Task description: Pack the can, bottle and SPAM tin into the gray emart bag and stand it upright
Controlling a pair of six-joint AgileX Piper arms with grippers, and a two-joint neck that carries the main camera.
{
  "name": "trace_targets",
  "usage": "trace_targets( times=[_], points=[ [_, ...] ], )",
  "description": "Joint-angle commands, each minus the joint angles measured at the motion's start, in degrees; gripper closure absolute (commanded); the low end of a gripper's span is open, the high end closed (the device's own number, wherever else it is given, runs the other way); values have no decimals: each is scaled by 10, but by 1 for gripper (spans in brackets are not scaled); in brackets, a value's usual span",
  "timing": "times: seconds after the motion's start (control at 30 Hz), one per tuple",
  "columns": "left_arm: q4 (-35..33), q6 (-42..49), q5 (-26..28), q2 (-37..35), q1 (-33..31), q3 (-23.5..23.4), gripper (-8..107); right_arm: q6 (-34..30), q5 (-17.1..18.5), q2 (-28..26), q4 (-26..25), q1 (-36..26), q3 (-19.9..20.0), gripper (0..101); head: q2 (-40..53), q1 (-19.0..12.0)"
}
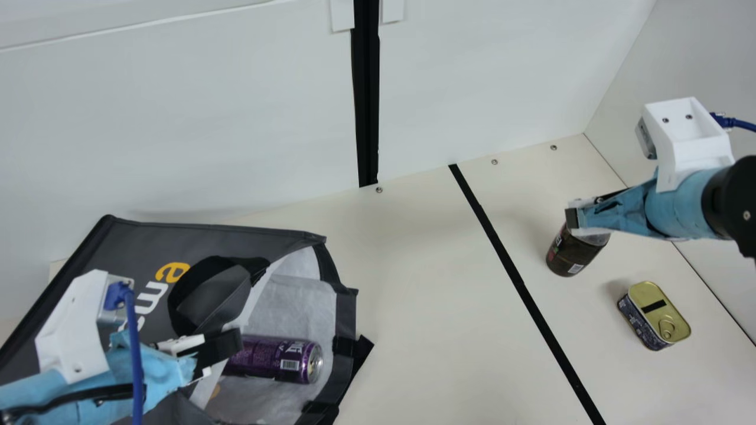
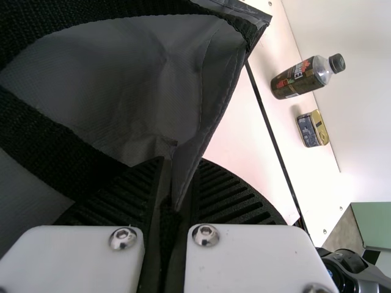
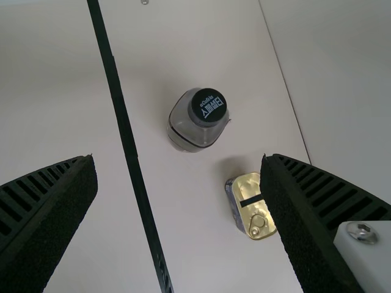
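The gray emart bag [image 1: 147, 242] lay on the left part of the cream table [image 1: 425, 307], its mouth facing the right edge; the can [image 1: 274, 359] lay on its side within that mouth; the left gripper [image 1: 227, 345] was clamped on a fold of the bag's gray cloth, near the black handle [image 1: 189, 289]; beyond the black stripe [image 1: 514, 271], toward the table's right edge, the bottle [image 1: 573, 251] stood upright; the right gripper [image 1: 576, 213] hung over its top, fingers wide apart, and the right wrist view showed the cap [image 3: 209, 105] between them, touching neither; the SPAM tin [image 1: 654, 316] sat near the bottle, closer to the right edge, its gold lid upward.
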Motion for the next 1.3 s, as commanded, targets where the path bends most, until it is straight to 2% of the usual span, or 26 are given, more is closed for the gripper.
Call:
trace_targets(
  times=[0.0,0.67,1.27],
  points=[
    [0,0,0,0,0,0,107,-4,0,14,2,-3,-8,6,-1,-13],
    [0,0,0,0,0,0,107,-40,0,140,40,-45,-94,6,-1,-13],
    [0,0,0,0,0,0,107,-56,0,196,46,-63,-110,6,-1,-13]
  ],
)
